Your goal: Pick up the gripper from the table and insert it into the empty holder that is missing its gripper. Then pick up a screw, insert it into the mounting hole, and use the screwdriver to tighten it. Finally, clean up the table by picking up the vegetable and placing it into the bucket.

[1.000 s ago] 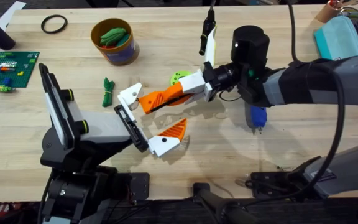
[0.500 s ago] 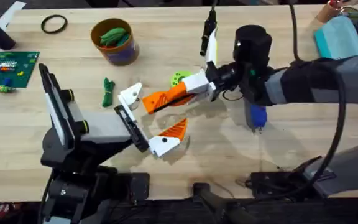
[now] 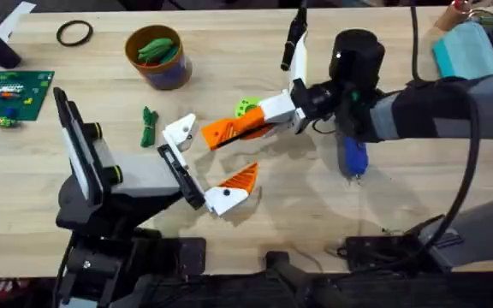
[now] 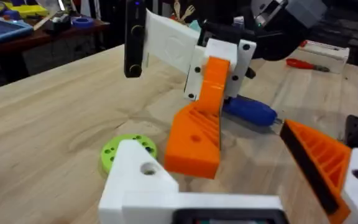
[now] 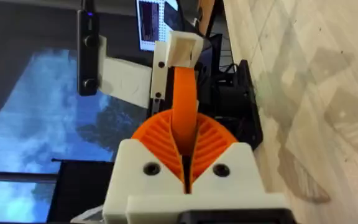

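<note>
- No legible text, labels, brands, numbers or signs are found in any view.
- Green board (image 3: 14, 92) at the table's (image 3: 41, 180) left edge: coloured marks are seen, nothing can be read.
- Screen (image 5: 156, 23) behind the table in the right wrist view: content is too blurred to be read.

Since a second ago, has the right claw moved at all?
Yes. The right claw has pulled back toward its own side and slightly away from the camera, sliding past the lime-green disc, which hasn't moved on the table.
</note>
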Action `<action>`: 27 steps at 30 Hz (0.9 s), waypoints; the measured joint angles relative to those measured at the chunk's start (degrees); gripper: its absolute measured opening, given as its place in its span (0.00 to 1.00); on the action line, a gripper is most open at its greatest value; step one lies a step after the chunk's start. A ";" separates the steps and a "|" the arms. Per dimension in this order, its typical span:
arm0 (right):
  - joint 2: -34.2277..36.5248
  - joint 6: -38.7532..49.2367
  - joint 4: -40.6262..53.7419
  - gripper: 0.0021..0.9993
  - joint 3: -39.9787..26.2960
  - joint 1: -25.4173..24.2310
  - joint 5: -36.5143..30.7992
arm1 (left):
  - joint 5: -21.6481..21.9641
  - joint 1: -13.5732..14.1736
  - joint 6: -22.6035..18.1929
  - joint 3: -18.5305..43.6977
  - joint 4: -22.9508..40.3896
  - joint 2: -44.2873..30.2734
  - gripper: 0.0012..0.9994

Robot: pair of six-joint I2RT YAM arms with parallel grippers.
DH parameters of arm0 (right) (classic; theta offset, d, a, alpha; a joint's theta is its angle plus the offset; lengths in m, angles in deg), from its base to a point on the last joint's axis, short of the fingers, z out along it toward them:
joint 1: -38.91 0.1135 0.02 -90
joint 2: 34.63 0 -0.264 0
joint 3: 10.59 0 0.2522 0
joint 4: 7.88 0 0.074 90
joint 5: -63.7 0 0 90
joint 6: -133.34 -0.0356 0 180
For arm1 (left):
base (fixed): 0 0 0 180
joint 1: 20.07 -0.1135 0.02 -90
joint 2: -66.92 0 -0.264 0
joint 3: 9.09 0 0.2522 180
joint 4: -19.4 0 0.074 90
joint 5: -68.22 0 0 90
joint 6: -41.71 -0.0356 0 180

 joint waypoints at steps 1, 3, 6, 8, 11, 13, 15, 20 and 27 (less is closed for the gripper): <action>0.00 0.00 -0.46 0.01 0.00 -0.08 0.06 | 0.00 0.00 0.00 0.00 0.00 0.00 0.98; 0.00 -0.02 -1.30 0.01 0.00 -0.18 0.13 | -0.02 0.00 0.00 0.00 0.13 0.00 0.98; 0.00 -0.15 -3.01 0.01 0.00 -0.18 0.15 | -0.09 0.00 0.00 0.00 0.13 0.00 0.98; 0.00 -0.26 -3.30 0.01 0.00 -0.18 0.15 | -0.11 0.00 0.00 0.00 0.13 0.00 0.98; 0.00 -1.13 -3.35 0.01 0.00 -0.18 0.15 | -0.17 0.00 0.00 0.00 0.13 0.00 0.98; 0.00 -1.42 -3.43 0.01 0.00 -0.18 0.15 | -0.17 0.00 0.00 0.00 0.13 0.00 0.98; 0.00 -1.50 -3.48 0.01 0.00 -0.18 0.15 | -0.18 0.00 0.00 0.00 0.13 0.00 0.98; 0.00 -1.70 -3.48 0.01 0.00 -0.18 0.15 | 0.02 0.00 -0.24 0.00 0.13 0.00 0.98; 0.00 -1.70 -3.48 0.01 0.00 -0.18 0.15 | -1.90 0.00 -0.24 0.00 0.29 0.00 0.98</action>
